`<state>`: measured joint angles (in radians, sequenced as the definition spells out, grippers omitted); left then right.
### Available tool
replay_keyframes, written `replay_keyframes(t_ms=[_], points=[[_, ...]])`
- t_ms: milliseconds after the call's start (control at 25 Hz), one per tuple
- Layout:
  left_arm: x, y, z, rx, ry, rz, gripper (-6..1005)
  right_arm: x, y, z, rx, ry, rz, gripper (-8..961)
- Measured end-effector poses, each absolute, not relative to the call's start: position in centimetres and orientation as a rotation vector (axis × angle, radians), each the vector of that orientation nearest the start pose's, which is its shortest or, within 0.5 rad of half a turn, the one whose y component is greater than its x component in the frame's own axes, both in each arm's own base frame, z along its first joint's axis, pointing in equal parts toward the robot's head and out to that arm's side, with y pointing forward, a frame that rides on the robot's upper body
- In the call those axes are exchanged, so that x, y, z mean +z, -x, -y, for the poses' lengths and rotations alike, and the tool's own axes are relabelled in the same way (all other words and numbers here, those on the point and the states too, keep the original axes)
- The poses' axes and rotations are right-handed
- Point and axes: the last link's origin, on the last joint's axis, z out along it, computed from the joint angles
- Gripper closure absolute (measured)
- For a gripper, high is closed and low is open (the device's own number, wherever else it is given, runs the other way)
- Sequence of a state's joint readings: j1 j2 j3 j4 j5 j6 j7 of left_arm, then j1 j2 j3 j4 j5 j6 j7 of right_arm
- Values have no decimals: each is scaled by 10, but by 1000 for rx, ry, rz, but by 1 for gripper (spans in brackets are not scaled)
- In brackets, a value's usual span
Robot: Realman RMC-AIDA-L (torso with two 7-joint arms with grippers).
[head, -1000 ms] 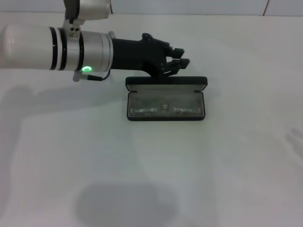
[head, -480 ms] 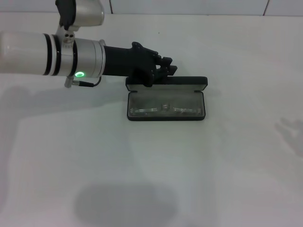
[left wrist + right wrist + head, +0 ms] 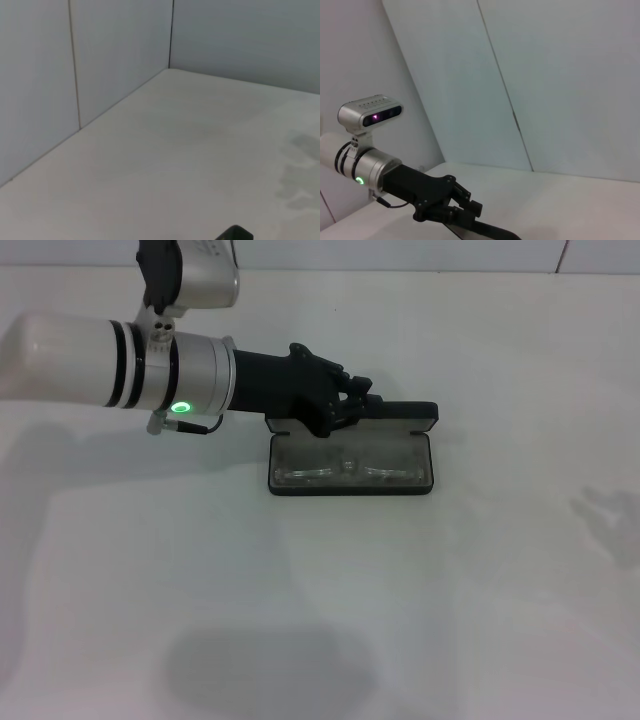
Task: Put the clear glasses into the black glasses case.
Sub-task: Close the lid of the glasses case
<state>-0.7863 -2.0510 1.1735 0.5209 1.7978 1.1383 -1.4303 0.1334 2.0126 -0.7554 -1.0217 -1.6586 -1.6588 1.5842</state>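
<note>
Black glasses case with a greyish lining, see-through clear glasses inside, a black left tool on a white-and-silver arm with a green light, all on a white table.

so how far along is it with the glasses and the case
Done: the clear glasses already lie inside the open black glasses case on the white table. In hand: the left gripper sits at the case's raised lid, holding nothing; whether it touches the lid is unclear. The right gripper is out of sight. Left: the placing looks complete; the case is not closed, and closing it would likely come next if wanted.
</note>
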Motion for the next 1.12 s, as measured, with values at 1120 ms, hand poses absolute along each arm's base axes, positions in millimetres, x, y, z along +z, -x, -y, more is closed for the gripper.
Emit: replay_keyframes(t_ms=[1120], points=[[-71,189,-383,-320,2937,376,767,95,-308,-261,813,2428,-744,752]])
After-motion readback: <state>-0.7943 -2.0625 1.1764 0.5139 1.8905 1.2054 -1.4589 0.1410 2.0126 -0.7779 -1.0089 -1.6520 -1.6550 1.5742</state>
